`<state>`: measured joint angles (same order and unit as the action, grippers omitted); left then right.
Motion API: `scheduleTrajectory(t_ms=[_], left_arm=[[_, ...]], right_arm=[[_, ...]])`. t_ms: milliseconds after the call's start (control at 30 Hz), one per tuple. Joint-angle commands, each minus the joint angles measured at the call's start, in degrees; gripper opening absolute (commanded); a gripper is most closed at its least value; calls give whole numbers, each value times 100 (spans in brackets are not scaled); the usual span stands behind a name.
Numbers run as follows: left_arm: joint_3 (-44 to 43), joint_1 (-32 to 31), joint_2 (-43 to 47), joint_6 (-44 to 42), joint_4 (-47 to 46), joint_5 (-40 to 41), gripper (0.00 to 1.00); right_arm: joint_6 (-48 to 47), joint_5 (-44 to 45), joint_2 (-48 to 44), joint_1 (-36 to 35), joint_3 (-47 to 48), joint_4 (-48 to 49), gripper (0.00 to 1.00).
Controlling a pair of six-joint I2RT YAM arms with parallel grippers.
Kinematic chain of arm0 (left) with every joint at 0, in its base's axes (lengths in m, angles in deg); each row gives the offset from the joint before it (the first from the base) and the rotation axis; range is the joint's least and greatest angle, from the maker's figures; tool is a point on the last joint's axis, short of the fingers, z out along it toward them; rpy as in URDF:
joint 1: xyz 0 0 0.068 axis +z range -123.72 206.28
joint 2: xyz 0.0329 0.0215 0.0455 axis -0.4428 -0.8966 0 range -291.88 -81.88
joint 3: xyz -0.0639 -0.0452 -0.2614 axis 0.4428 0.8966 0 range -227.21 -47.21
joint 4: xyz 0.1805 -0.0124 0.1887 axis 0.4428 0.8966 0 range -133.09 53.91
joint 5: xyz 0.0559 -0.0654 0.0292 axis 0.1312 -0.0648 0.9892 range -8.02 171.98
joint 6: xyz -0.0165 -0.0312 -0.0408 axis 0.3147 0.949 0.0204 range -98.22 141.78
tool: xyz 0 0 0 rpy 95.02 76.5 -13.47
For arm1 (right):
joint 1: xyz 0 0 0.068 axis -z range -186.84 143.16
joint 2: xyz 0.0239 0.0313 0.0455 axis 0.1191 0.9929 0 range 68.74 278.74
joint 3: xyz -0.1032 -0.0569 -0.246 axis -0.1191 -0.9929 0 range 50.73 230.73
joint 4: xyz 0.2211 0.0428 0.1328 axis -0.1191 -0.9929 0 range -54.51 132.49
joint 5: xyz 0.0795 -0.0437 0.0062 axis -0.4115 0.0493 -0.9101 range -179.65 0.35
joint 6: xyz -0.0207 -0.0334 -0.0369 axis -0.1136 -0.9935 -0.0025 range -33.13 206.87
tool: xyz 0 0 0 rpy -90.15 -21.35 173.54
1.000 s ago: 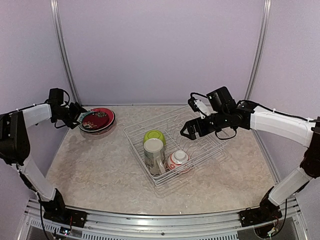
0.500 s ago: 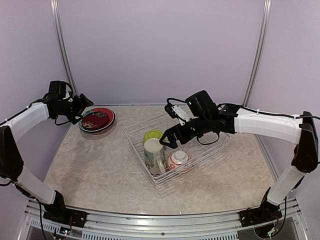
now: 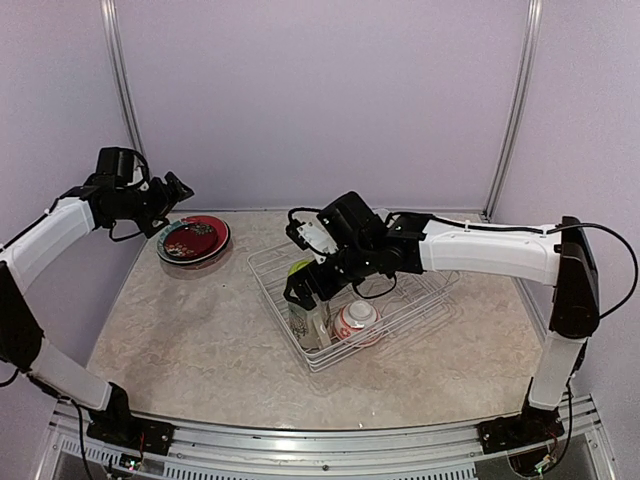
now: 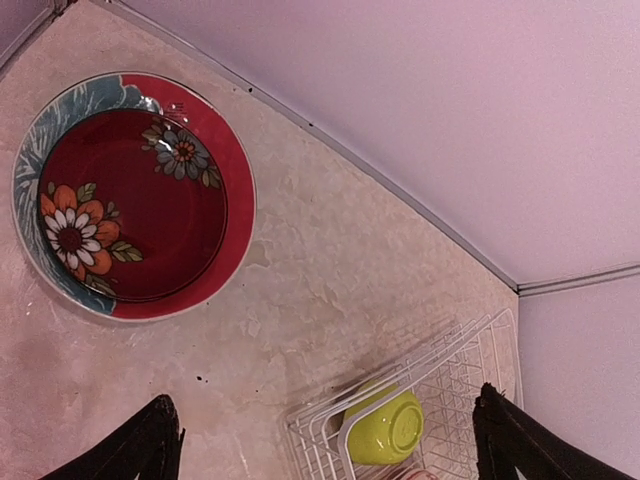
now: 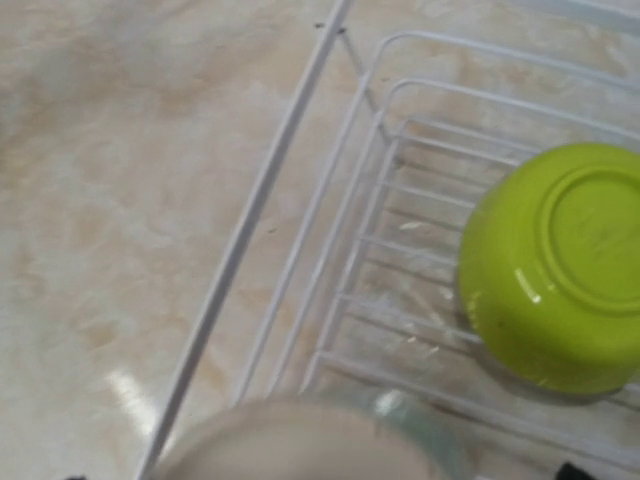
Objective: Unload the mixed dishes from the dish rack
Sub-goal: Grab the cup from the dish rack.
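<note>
Sitting in wht wire dish rack: glossy round lime-green bowl.

- The surface is a pale beige, marble-patterned top, bounded at the far side and both flanks by lilac walls.
- A red flowered plate with a blue-grey leaf band on one side of its rim lies flat in the far left corner; in the top view a darker edge shows under its rim.
- The white wire dish rack stands near the middle, turned at an angle to the surface's edges, well apart from the plate.
</note>
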<state>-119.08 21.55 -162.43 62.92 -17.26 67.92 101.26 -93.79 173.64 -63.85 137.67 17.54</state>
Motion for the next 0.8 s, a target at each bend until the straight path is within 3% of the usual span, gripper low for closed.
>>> scheduleTrajectory(t_ms=[0, 300, 767], left_arm=[[-221, -93, 264, -198, 246, 190, 97], [-254, -166, 419, -325, 316, 339, 99], [-501, -357, 169, -305, 330, 234, 99]], right_arm=[[-197, 1115, 472, -256, 580, -692, 100], [-313, 1622, 1097, -457, 1087, -1250, 99], [-219, 1347, 625, -468, 693, -656, 64]])
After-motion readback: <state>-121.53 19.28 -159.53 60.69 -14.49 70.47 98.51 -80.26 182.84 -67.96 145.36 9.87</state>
